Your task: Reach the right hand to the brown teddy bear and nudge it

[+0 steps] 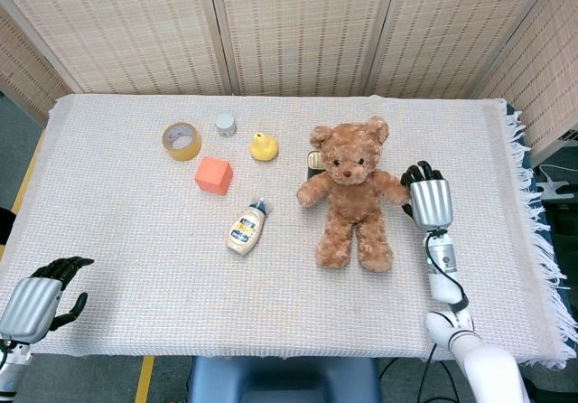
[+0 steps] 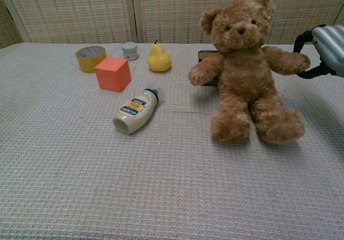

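Observation:
The brown teddy bear point(image 1: 350, 192) point(image 2: 245, 70) sits upright on the table, right of centre, leaning a little to the left. My right hand point(image 1: 427, 197) point(image 2: 324, 51) is just to its right, dark fingers curled against the bear's outstretched arm, holding nothing. At the table's near left corner, off the cloth edge, my left hand point(image 1: 38, 297) hangs with fingers curled and apart, empty; the chest view does not show it.
Left of the bear lie a small white bottle point(image 1: 246, 229) point(image 2: 134, 111), an orange cube point(image 1: 213, 174), a yellow pear point(image 1: 263, 146), a tape roll point(image 1: 181, 140) and a small grey jar point(image 1: 225, 125). A dark box point(image 1: 313, 160) sits behind the bear. Wicker screens stand behind the table.

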